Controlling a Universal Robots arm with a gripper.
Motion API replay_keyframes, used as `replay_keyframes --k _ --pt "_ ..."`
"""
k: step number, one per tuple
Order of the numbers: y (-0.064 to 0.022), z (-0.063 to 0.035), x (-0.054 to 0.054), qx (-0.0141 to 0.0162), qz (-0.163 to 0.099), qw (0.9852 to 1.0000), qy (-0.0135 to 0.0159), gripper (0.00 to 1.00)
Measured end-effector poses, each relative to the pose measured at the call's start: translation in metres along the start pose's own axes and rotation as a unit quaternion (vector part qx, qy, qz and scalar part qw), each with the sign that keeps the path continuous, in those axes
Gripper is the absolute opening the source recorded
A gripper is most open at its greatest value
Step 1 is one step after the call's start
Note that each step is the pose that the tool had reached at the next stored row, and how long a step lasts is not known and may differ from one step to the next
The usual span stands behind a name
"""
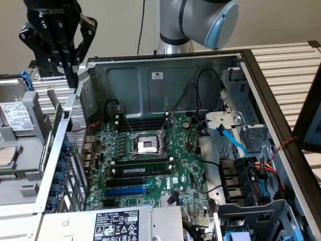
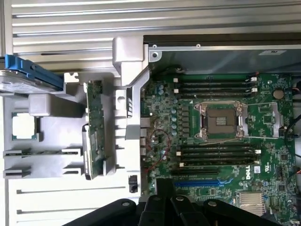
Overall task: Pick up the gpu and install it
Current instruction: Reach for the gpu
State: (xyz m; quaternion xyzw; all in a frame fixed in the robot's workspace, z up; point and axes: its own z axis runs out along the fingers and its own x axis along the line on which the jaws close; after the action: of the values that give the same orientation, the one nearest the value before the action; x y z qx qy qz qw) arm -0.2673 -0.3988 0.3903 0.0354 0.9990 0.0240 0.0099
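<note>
- gpu [image 2: 95, 132]: it stands on edge in a slot of the grey holder tray [image 2: 47, 150], outside the case and just beside the perforated rear wall [image 1: 75, 125]. It is untouched and not installed.
- hand [image 1: 72, 80]: it hangs above the case's rear wall, beside the tray, well apart from the gpu. It is closed, pads together, and grips nothing. Risk: if you lower a closed hand onto the thin top edge, it presses on the board instead of straddling it and may tip or crack the card.
- Holder tray: its slot walls sit close against the card. Risk: a lift that is not straight may jam the gpu or drag the tray across the slatted surface [image 2: 61, 28].
- Rear wall: you have little room on that side. Risk: a finger may strike metal before it reaches the card.
- Blue slot [image 1: 125, 191] on the motherboard [image 1: 150, 165]: it is unoccupied, and you may judge it the likely seat. Risk: a tilted or offset card may scrape the contacts.
- Red wire [image 2: 160, 146]: it loops loosely over the board near the rear wall. Risk: a passing card may snag it.
- Open processor socket [image 1: 148, 145] and memory sticks [image 1: 143, 168]: both lie near the blue slot. Risk: a slipped card may land on the exposed socket.
</note>
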Motion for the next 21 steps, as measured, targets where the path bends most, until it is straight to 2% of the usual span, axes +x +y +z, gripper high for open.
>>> replay_keyframes --k 9,17,21 --pt "-0.0028 0.0004 0.039 0.0000 0.000 1.0000 0.0003 0.11" --pt "-0.0050 0.0002 0.071 0.0001 0.000 1.0000 0.0024 0.11" --pt "-0.0030 0.0003 0.079 0.0001 0.000 1.0000 0.0025 0.11"
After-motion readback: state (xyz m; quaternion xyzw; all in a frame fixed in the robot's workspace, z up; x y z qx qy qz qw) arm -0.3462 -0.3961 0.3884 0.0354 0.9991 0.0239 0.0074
